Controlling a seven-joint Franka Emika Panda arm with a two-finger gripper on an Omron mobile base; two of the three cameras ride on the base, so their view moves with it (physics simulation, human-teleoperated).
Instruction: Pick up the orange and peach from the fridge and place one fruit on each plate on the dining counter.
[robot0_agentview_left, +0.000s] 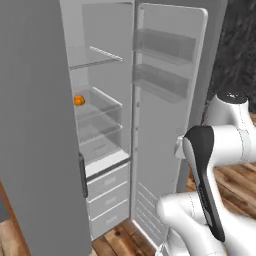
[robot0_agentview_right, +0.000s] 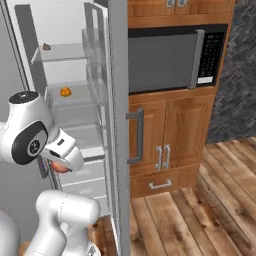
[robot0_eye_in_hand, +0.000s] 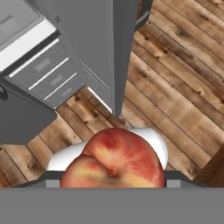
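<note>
The fridge (robot0_agentview_left: 107, 70) stands open, its white inside and glass shelves showing. The orange (robot0_agentview_left: 79, 100) sits on a middle shelf at the left, and appears again as the orange (robot0_agentview_right: 65, 92) in the right base view. My gripper (robot0_agentview_right: 54, 168) hangs low in front of the fridge drawers, shut on the peach (robot0_agentview_right: 61, 167). Seen from the hand, the peach (robot0_eye_in_hand: 114, 159) is a reddish-salmon fruit close up at the bottom, above the wood floor. The plates and the dining counter are out of view.
The grey left fridge door (robot0_agentview_left: 35, 150) is shut and the right door (robot0_agentview_left: 167, 145) stands open. A microwave (robot0_agentview_right: 170, 57) sits in brown wooden cabinets (robot0_agentview_right: 165, 145) to the right. A small brown item (robot0_agentview_right: 46, 46) lies on the upper shelf.
</note>
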